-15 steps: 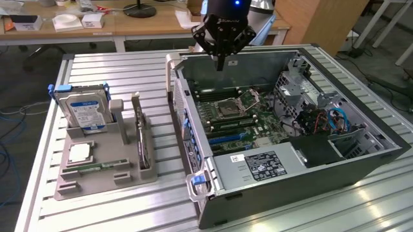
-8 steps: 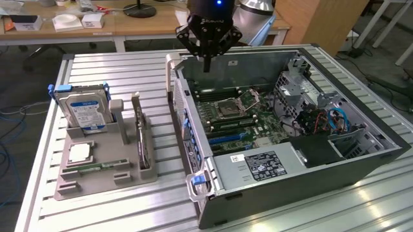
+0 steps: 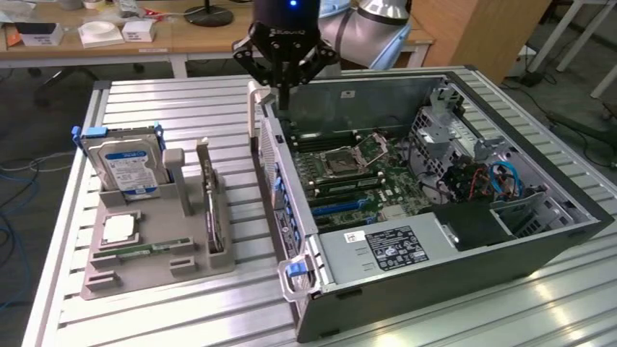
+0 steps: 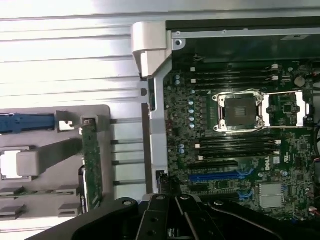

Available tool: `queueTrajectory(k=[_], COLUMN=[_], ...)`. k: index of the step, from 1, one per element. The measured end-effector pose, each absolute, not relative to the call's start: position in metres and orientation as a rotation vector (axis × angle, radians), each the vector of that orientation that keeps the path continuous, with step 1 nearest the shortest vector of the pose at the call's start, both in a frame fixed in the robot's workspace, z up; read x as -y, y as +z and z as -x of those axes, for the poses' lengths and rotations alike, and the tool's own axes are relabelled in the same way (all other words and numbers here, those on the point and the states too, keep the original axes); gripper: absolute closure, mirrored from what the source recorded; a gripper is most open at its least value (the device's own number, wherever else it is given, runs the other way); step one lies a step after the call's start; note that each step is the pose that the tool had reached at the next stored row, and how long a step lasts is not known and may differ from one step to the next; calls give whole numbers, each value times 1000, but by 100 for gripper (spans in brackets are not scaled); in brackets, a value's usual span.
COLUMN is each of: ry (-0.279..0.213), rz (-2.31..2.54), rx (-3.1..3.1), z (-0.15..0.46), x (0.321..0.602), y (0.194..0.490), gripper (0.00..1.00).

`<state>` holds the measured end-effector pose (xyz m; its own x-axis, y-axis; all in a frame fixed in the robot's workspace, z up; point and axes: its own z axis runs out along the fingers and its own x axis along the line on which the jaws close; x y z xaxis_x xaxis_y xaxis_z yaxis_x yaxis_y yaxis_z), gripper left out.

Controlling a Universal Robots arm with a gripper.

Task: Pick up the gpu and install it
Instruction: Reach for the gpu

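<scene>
While hanging with the gripper [image 3: 285, 95] pressed shut and empty over the wall of the computer case [image 3: 453, 264], best move across to the gpu [image 3: 213, 210] standing on edge in the grey holder [image 3: 144, 264], spread wide, then drop straight.

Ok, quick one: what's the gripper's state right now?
Gripper: shut, holding nothing; the gpu stands in the grey holder.

Gray holder [image 3: 144, 264] at nine o'clock in the exterior view, hard drive [image 3: 123, 163] upright at its twelve o'clock, chip [image 3: 118, 228] flat beside.
</scene>
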<state>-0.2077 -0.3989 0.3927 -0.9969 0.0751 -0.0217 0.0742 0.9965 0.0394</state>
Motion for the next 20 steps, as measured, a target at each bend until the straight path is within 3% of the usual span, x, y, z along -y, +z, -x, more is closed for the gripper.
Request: queueTrajectory(k=[20], ry=[34], rz=[-116], rx=[-3118], z=[297], x=[399], y=[391], gripper=[90])
